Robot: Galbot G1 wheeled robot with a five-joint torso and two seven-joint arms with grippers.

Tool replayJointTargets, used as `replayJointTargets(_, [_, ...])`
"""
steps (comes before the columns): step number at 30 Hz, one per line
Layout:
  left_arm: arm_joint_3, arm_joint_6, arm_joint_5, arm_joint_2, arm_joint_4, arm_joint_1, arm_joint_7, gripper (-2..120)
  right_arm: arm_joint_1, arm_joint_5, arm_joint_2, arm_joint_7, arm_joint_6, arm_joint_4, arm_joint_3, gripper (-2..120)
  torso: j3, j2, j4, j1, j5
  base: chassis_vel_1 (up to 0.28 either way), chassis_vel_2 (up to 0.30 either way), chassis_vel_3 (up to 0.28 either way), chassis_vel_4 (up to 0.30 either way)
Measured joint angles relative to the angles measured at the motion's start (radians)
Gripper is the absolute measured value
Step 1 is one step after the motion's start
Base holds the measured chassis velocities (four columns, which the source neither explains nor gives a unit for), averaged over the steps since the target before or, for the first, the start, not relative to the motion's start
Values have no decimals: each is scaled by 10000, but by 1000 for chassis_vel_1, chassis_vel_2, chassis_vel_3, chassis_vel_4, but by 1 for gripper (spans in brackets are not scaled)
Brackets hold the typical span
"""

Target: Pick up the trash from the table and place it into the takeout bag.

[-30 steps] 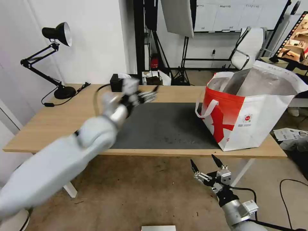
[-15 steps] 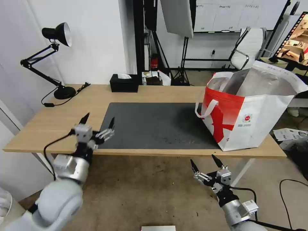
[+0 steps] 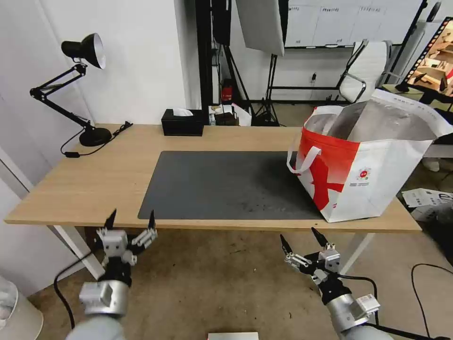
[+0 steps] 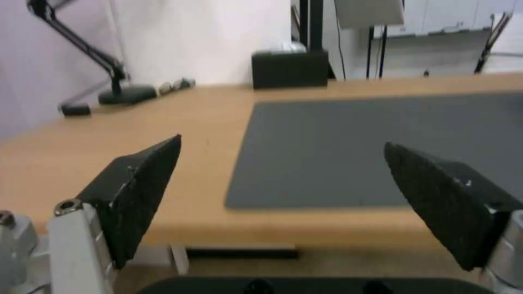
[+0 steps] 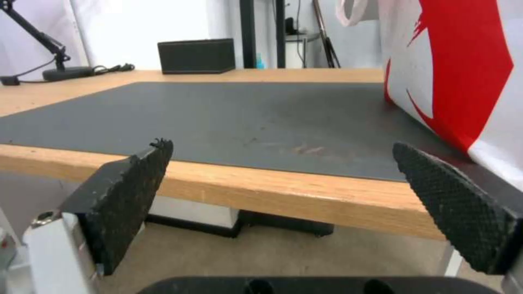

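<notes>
The takeout bag [image 3: 365, 163], white with a red panel and silver lining, stands open on the right end of the table [image 3: 94, 174], partly on the dark grey mat [image 3: 226, 184]; the right wrist view shows its red side [image 5: 463, 77]. The trash is out of view. My left gripper [image 3: 131, 221] is open at the table's front edge on the left, with nothing between its fingers [image 4: 136, 188]. My right gripper [image 3: 299, 238] is open and empty at the front edge, near the bag.
A black tissue box [image 3: 182, 123] sits at the table's back edge, with a black desk lamp [image 3: 85, 52] at the back left. Behind the table are light stands and a white chair [image 3: 365, 71]. Papers lie on the floor at the right.
My left arm has pulled back from over the mat near the tissue box, across the table's front, down to its front edge. The right arm has not moved.
</notes>
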Motion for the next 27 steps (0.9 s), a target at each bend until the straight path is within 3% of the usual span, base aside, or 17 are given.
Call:
replayJointTargets(11, [142, -626, -20, -391, 750, 51, 468, 100, 0, 0, 0, -1, 0, 0, 0, 100, 0, -1, 0, 0, -1, 0, 0, 0, 0])
replayJointTargets(27, [106, -681, -128, -335, 756, -108, 600, 100, 0, 0, 0, -1, 0, 1, 0, 100, 1, -1, 1, 1, -1, 0, 0, 0, 0])
